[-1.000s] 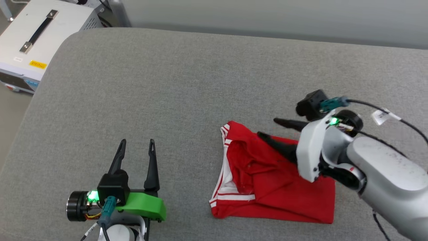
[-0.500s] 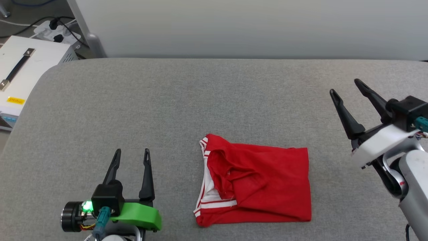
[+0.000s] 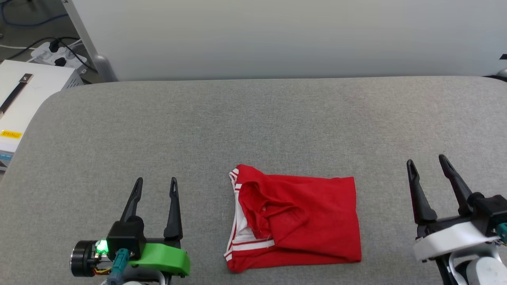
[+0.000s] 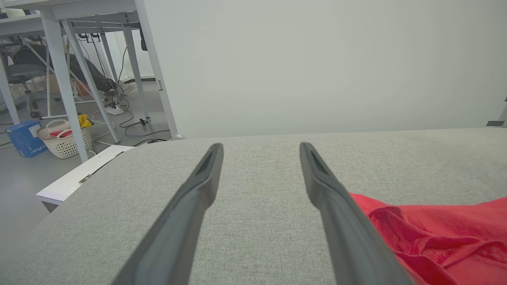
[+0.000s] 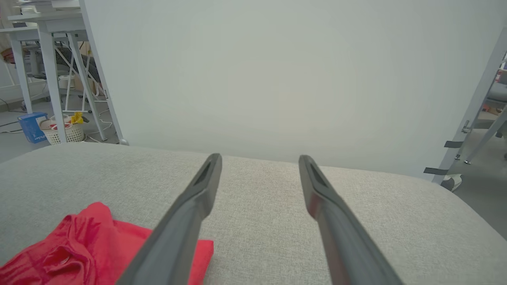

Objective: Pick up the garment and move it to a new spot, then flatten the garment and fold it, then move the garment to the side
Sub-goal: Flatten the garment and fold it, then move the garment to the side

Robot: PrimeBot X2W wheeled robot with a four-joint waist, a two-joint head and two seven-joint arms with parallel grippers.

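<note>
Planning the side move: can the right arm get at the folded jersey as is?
Probably yes. The right gripper stands open beside the garment, with bare grey surface between them and nothing in the way.

We are reading no legible text: the yellow sticker (image 3: 10, 134) on the white case (image 3: 37, 89) is showing tiny print, and the blue box (image 4: 22, 138) lettering is blurring.

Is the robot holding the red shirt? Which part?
Nothing is held. The left gripper and right gripper are open, apart from the shirt.
</note>
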